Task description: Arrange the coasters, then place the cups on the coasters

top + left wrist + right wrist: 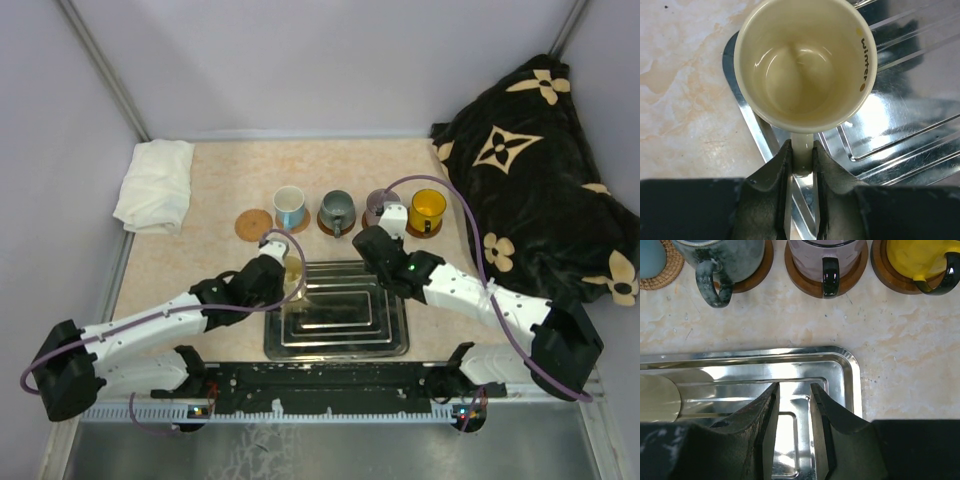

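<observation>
The left gripper (801,159) was clamped on the handle of the cream cup (800,65), with one finger on each side of the handle. The cup stood upright, mouth up, over the far left corner of the tray (910,125). Part of its body reached past the tray rim, above the table (680,100). Whether its base touched the tray could not be told.

The right gripper (795,390) had its jaws narrow, with a small gap between them and nothing in it. It hung above the far right part of the tray, near the row of cups.

The row behind the tray ran, left to right:
- empty coaster (254,224)
- blue cup (289,208), white inside
- grey cup (725,252)
- purple cup (810,252)
- yellow cup (915,255)

Each of these four cups stood on its own coaster (890,282). The handles of the grey, purple and yellow cups pointed toward the tray side. The empty coaster lay just beside the blue cup.

A white cloth (155,185) lay at the table's far left. A black cushion (540,170) with pale flower marks lay at the far right.
</observation>
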### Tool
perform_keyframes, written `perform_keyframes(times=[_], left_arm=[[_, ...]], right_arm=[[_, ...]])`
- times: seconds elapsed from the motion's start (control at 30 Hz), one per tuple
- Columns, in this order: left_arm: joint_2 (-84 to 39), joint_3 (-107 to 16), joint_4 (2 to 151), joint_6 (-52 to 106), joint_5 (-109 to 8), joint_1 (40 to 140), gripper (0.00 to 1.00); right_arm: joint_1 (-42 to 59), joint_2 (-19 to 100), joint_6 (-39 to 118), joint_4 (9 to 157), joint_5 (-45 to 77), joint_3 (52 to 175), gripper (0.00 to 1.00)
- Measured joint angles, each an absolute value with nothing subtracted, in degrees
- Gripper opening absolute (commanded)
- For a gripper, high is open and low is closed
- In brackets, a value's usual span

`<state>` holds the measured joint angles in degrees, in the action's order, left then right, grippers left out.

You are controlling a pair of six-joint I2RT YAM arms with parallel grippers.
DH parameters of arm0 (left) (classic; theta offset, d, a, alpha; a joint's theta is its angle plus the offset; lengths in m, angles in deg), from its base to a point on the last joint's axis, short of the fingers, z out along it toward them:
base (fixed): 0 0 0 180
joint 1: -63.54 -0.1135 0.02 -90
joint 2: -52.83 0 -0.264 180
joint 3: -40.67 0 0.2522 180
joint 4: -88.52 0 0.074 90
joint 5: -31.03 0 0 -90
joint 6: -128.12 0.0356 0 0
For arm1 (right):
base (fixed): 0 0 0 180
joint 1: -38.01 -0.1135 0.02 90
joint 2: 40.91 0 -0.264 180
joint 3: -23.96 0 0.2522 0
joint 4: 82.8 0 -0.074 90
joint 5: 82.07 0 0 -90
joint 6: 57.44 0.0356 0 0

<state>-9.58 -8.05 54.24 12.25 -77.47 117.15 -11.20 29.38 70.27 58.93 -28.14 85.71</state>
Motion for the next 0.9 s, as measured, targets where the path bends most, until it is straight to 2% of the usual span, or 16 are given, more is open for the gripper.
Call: perform_keyframes(times=[0.4,0.9], left_arm=[[-4.1,-17.5,45.3,12.1,-85.8,119.9,0.07],[-3.9,-19.7,46.1,14.0,-105.8,120.0,0.06]], right_arm=[[-11.2,30.0,70.3,61.1,-27.8,83.3,0.31],[-11.2,30.2,70.1,62.2,-27.8,81.9,0.31]])
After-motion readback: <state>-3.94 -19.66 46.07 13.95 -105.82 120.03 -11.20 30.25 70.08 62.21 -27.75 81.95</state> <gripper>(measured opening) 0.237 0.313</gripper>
